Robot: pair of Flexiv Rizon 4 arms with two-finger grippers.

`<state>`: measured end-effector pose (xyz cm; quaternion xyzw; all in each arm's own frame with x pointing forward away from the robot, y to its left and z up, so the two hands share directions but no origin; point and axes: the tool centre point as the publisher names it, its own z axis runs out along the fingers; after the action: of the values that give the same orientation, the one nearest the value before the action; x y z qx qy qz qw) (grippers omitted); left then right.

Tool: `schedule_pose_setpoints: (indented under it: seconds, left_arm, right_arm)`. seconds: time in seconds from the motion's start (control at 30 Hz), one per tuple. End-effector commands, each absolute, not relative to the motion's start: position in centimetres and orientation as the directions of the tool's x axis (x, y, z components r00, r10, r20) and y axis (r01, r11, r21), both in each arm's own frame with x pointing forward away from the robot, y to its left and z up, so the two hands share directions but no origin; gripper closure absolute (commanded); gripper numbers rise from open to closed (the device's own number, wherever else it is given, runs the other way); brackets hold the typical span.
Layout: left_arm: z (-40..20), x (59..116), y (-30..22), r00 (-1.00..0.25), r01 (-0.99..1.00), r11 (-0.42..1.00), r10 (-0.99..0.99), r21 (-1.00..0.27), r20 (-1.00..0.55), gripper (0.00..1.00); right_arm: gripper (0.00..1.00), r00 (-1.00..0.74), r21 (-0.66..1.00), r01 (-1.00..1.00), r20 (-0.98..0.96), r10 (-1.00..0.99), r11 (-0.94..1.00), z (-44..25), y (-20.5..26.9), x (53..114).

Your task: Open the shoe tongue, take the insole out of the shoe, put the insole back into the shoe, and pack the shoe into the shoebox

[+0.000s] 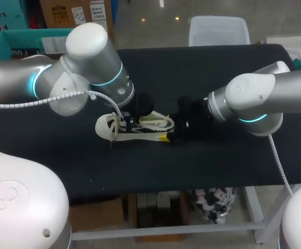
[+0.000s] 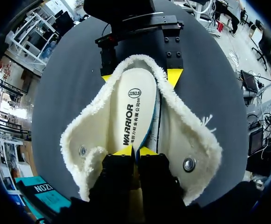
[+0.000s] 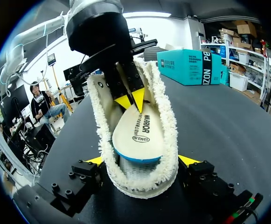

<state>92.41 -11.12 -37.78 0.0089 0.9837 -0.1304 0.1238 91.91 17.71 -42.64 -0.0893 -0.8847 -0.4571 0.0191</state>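
Observation:
A fluffy cream shoe (image 1: 111, 127) lies on its sole mid-table, heel toward my right arm. Its tongue is folded open, and the cream insole (image 2: 135, 102) with dark print shows inside. My left gripper (image 2: 135, 151) is shut on the insole's middle. From the right wrist, the left gripper (image 3: 131, 100) pinches the insole (image 3: 137, 133), whose blue-edged heel end sits inside the shoe (image 3: 165, 116). My right gripper (image 3: 142, 161) stands wide around the heel, one yellow tip pressed against each side. From above, the right gripper (image 1: 173, 132) is at the shoe's right end.
The teal shoebox (image 1: 20, 41) stands at the back left, past my left arm, and also shows as the shoebox (image 3: 191, 65) behind the shoe. The black table (image 1: 217, 166) spreads around the shoe. A clear bin (image 1: 217, 28) sits at the back edge.

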Motion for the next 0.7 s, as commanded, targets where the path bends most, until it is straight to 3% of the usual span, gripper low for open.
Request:
schedule_pose_setpoints:
  seconds: [0.03, 0.7]
  left_arm:
    - [-36.3, 92.2, -11.0, -0.969, 0.061, 0.953, -0.015, -0.296, -0.248, 1.0]
    - [-31.5, 92.0, -11.2, -0.988, 0.102, 0.836, 0.023, -0.539, -0.15, 1.0]
  right_arm:
    - [1.0, -0.984, 0.808, 0.173, 0.117, 0.134, 0.564, -43.0, 17.8, 91.6]
    - [1.0, -0.984, 0.808, 0.173, 0.117, 0.134, 0.564, -43.0, 17.8, 91.6]
